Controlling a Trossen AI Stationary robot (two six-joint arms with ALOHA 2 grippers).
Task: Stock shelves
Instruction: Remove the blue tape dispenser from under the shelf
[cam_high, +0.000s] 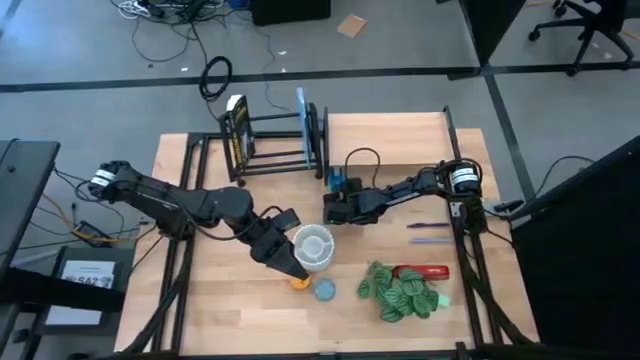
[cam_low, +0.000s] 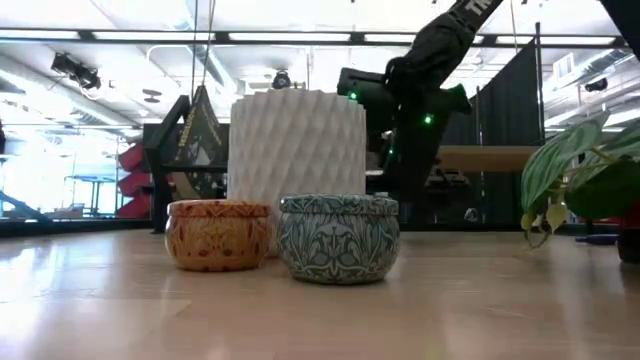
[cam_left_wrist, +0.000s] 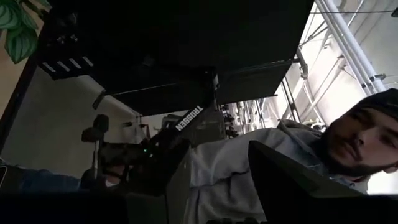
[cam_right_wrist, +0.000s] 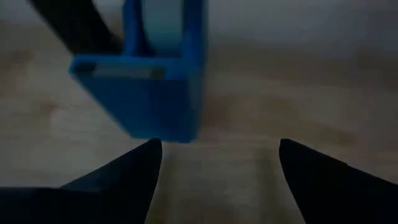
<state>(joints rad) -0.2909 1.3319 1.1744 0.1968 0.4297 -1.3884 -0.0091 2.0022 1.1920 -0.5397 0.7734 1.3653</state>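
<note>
Wooden tabletop (cam_high: 220, 310), black metal-bar rack (cam_high: 280, 140), upright end frames

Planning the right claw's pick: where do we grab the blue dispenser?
Pinch the blue dispenser across its narrow upright body, coming in level from its open table side. The right claw is open and already facing that end; the rack bars crowd the far side.

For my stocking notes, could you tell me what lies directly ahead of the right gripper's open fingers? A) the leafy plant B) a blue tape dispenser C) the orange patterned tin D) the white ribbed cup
B: the right gripper faces the blue tape dispenser, fingers open.
</note>
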